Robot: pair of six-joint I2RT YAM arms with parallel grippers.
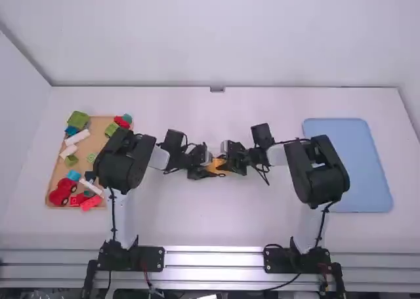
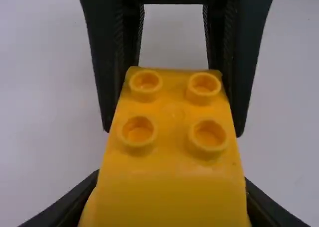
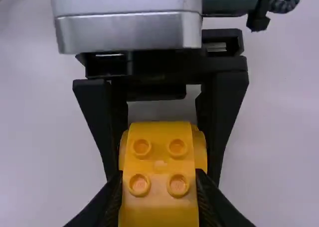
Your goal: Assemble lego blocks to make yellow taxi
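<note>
With the yellow block assembly [image 1: 217,165] near the middle of the desk [image 1: 164,220], about midway between left and right edges. Gripped at one end by the left pincer [image 1: 209,166], at the opposite end by the right pincer [image 1: 226,162]. Opened in both cases only to block width.

The left arm [image 1: 136,156] and right arm [image 1: 319,174] had white links [image 1: 126,217], bulky black joints [image 1: 115,170] and looping black cables [image 1: 113,214]. Black brackets [image 1: 149,259] formed their near bases.

mixed blocks [image 1: 78,120] in a tan tray [image 1: 98,130], blue tray [image 1: 357,161] well apart
</note>
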